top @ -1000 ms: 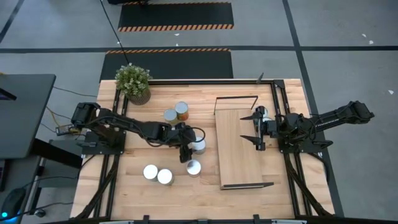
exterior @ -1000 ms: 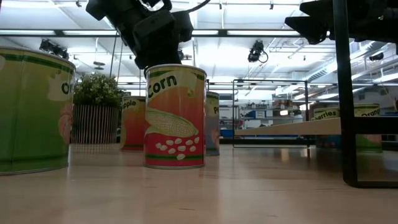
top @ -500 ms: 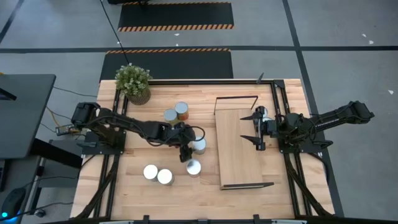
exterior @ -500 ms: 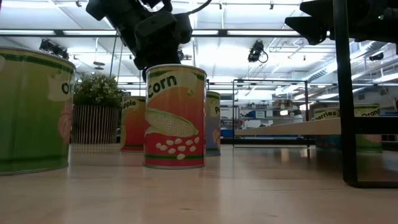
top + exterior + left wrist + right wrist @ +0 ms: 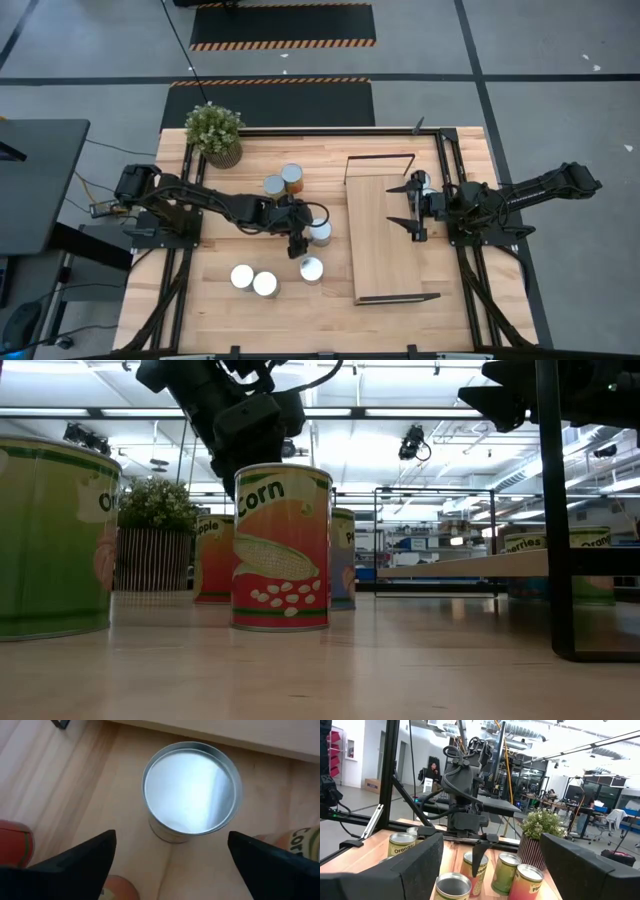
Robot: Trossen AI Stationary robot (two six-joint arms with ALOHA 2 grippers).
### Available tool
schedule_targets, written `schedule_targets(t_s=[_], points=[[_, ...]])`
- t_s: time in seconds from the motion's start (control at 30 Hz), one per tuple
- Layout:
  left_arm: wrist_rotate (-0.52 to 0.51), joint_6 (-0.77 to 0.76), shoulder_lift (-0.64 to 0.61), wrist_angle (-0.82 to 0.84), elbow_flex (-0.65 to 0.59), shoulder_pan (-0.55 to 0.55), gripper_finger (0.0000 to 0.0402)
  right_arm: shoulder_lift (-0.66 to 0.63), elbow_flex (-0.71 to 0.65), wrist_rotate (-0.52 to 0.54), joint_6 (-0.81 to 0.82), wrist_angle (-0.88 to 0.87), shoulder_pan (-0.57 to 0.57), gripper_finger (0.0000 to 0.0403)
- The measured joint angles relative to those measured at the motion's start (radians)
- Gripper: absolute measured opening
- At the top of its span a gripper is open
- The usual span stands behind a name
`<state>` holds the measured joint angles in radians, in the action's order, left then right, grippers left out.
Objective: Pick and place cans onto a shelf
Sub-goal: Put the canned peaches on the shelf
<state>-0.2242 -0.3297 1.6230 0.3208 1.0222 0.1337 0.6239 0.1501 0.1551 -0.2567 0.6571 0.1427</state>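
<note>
Seen from above at frame centre: left gripper (image 5: 296, 243) poised over the tabletop (image 5: 200, 290), fingers spread wide, pinching nothing, just left of one silver-topped can (image 5: 319, 233) and just above another (image 5: 311, 269). In the left wrist view, dark fingers (image 5: 82, 860) splayed to either side of an upright can (image 5: 189, 790), not touching it. At table height, the same gripper (image 5: 240, 430) hanging just behind and above a red corn can (image 5: 281, 547), a green can (image 5: 55, 540) at far left, two more cans behind. Further cans in the overhead frame: a pair (image 5: 283, 181) at upper centre, another pair (image 5: 253, 279) at lower left of centre, two (image 5: 421, 182) by the right arm at the shelf's upper right edge. Shelf (image 5: 380, 240) lying right of centre, long side running top to bottom, bare of cans. Right gripper (image 5: 412, 208) hovering over the shelf's right edge, fingers parted, empty. Potted plant (image 5: 214, 132) at upper left corner of the table. People in the room beyond, in the right wrist view.
</note>
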Motion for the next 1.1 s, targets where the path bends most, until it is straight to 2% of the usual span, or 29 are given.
schedule_targets(t_s=[0.5, 0.97, 1.1], points=[[-0.008, 0.025, 0.005, -0.008, 0.000, -0.002, 0.0382, 0.000, 0.000, 0.000, 0.000, -0.001, 0.000, 0.0339], [0.001, 0.143, 0.080, -0.163, 0.000, -0.025, 0.0382, 0.013, 0.000, -0.019, 0.004, 0.011, 0.000, 0.0339], [0.059, 0.143, 0.085, -0.207, 0.000, -0.045, 0.0382, 0.014, 0.000, -0.019, 0.004, 0.020, 0.000, 0.0339]])
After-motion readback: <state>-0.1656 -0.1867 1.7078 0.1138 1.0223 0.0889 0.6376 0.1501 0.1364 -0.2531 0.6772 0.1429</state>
